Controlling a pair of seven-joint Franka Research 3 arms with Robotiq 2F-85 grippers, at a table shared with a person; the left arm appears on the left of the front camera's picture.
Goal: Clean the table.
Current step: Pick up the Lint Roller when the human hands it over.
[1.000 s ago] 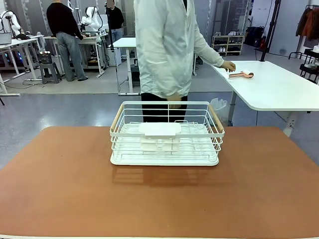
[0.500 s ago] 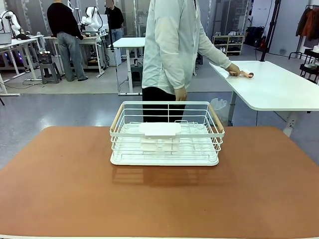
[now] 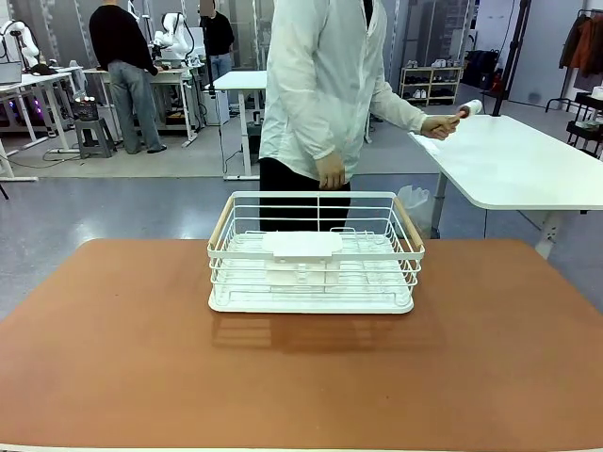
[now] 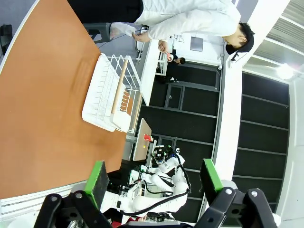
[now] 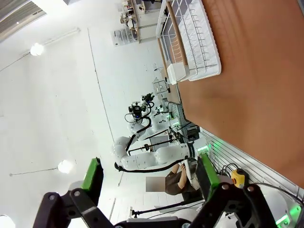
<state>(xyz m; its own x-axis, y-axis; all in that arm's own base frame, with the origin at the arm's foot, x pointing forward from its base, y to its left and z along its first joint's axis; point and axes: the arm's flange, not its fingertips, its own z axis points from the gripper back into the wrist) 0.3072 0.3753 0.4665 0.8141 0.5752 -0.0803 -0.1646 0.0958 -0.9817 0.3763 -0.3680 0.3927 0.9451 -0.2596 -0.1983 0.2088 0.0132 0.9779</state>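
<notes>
Terracotta table (image 3: 113,377) spreads before the robot, a white wire rack (image 3: 316,254) on its far half, while left gripper (image 4: 154,166) and right gripper (image 5: 148,166) hang wide open and empty, best held clear as a person's hand (image 3: 436,124) holds a roller (image 3: 468,108) aloft.

A grey, glossy floor (image 3: 141,202) runs back through a wide workshop hall. On the right stands a white tabletop (image 3: 528,169) on pale metal legs, with a bin (image 3: 415,200) lined with a white bag just beside its near leg. Farther back is a smaller white desk (image 3: 240,80), and beyond it a low shelf (image 3: 431,83) of small items. At far left are workbenches (image 3: 38,85) and a dark stool (image 3: 94,137), where two people (image 3: 122,56) stand. Clothes hang on a rack (image 3: 584,42) at far right. Round lamps (image 5: 37,49) glow on a white ceiling (image 5: 47,104).
</notes>
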